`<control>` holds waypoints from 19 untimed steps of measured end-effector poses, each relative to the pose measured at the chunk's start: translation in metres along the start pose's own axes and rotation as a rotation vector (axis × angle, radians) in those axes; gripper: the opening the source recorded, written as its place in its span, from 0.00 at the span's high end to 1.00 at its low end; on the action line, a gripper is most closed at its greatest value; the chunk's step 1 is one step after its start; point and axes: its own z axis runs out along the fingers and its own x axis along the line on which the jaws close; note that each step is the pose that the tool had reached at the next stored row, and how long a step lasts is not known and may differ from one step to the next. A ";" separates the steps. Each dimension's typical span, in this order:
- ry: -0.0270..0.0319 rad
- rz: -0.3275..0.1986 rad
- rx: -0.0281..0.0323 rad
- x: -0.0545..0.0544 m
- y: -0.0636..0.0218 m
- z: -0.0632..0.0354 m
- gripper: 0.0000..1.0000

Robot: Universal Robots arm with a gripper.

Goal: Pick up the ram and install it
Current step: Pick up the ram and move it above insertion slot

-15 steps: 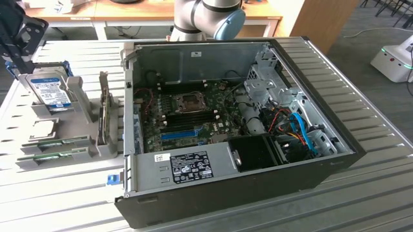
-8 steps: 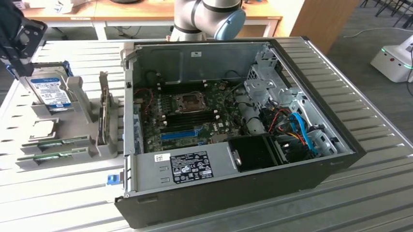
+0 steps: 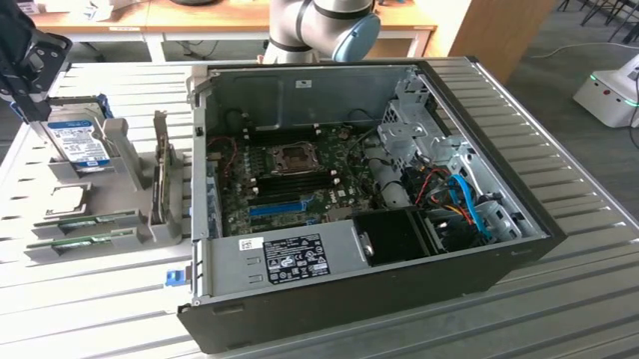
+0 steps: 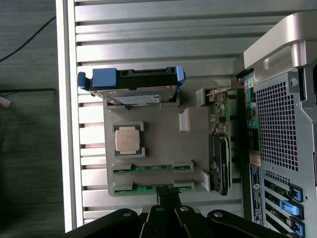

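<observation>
Closest to your wrist camera: 1 gripper (image 4: 167, 194) — fingers pressed together, gripping no item, poised over the grey holder (image 4: 163, 144). Next entry: the ram (image 4: 143, 187) — 1 green stick seated in the holder's outermost slot, in line with your fingertips. Spare green stick (image 4: 151, 167): in the slot just beside it. Same holder: 1 processor chip (image 4: 129, 140), 1 hard drive (image 4: 133, 89) standing upright. Open computer case (image 3: 349, 187): beside the holder, on the slatted table (image 3: 559, 284).
</observation>
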 end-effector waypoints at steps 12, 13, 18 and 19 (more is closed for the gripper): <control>0.0001 -0.003 0.0001 0.000 0.0000 0.0000 0.90; 0.0003 -0.006 0.0001 0.000 0.0000 0.0000 0.90; 0.0020 -0.047 0.0005 0.000 0.0000 0.0000 0.90; 0.0025 -0.058 0.0007 0.000 0.0000 0.0000 0.90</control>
